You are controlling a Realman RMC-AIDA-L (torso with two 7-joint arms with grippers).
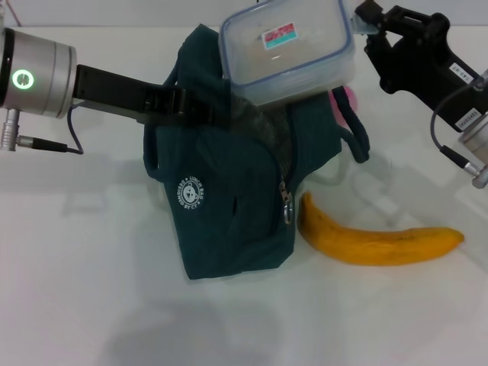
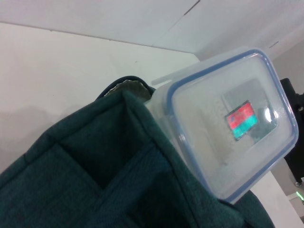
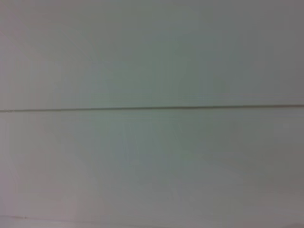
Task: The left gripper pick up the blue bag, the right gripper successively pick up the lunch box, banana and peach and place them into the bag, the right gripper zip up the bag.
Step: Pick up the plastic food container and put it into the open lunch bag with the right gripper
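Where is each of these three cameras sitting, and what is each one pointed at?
Head view: on the robot's head, looking down at the white table, blue bag, banana; left gripper and right gripper both show.
Left wrist view: on the left arm, facing bag and lunch box; no own fingers visible.
Right wrist view: on the right arm, facing a blank surface.
Head and left wrist views share bag and lunch box.
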